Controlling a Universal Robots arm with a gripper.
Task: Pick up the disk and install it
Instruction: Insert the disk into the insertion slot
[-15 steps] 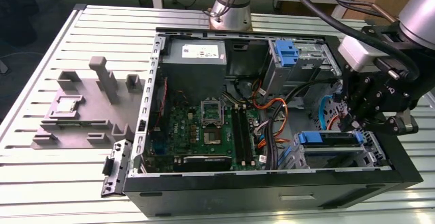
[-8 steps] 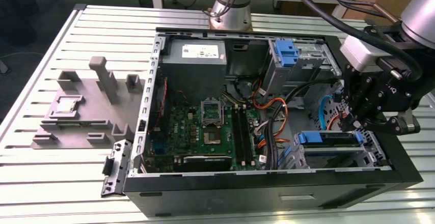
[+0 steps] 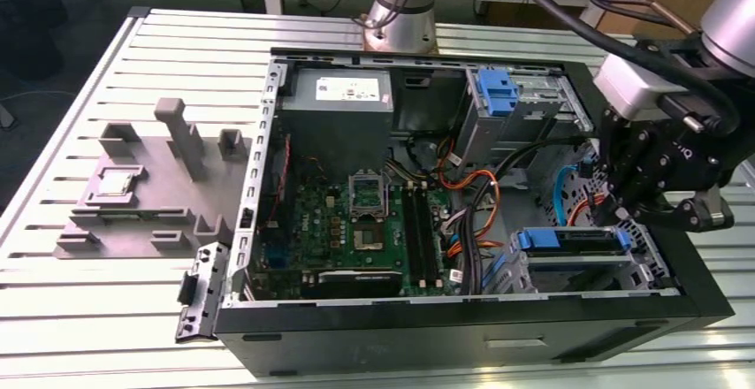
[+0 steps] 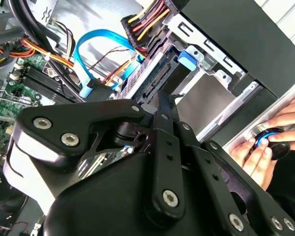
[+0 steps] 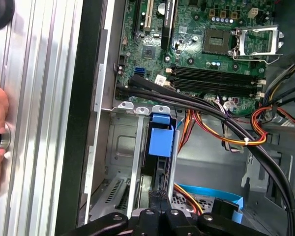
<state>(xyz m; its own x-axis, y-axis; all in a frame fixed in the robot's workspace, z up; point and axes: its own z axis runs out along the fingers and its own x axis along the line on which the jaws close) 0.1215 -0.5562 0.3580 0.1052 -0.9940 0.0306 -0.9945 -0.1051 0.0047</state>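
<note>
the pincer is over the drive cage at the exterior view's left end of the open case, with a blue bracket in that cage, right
No, the pincer is over the drive cage at the exterior view's right end of the open case, not its left, as the exterior view shows. A blue bracket does sit in that cage.

Bright overhead light washes the desk (image 3: 177, 44), with glare along its near edge in the exterior view. The computer case (image 3: 472, 331) interior sits in shadow. In the second wrist view the black end effector (image 4: 161, 105) reads dark.
</note>
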